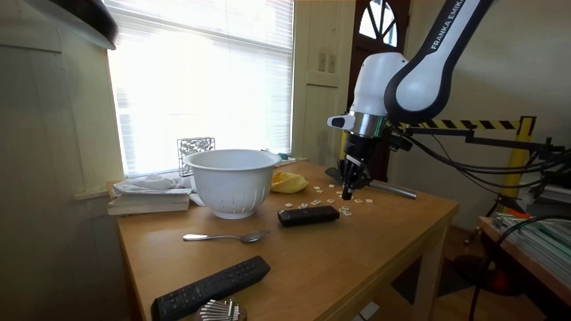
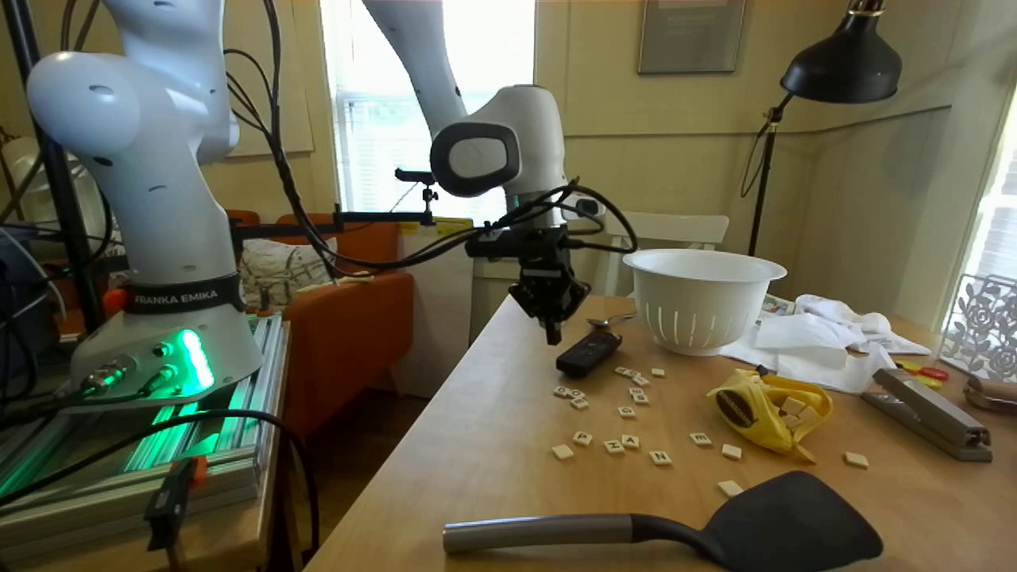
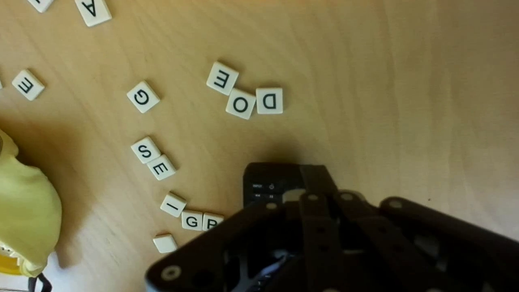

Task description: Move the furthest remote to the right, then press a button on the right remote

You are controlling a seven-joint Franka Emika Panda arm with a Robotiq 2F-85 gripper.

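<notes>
The furthest remote, also the right remote, is short and black. It lies on the table in both exterior views [image 1: 308, 216] [image 2: 589, 353]. In the wrist view its end with small white button marks [image 3: 265, 182] shows beneath the fingers; the gripper hides much of the rest. My gripper [image 1: 347, 195] is shut and empty, pointing down above the table near that remote's end; it also shows in an exterior view [image 2: 553, 332] and in the wrist view [image 3: 320, 178]. The fingertips look apart from the remote. The longer black remote [image 1: 209, 287] lies at the near table edge in an exterior view.
Letter tiles [image 3: 240, 104] lie scattered beside the short remote. A white colander [image 1: 232, 183], a spoon [image 1: 226, 236] and a yellow pouch [image 2: 767, 413] are around it. A black spatula [image 2: 786, 524], a stapler [image 2: 929, 413] and a small metal-tined object [image 1: 221, 310] lie further off.
</notes>
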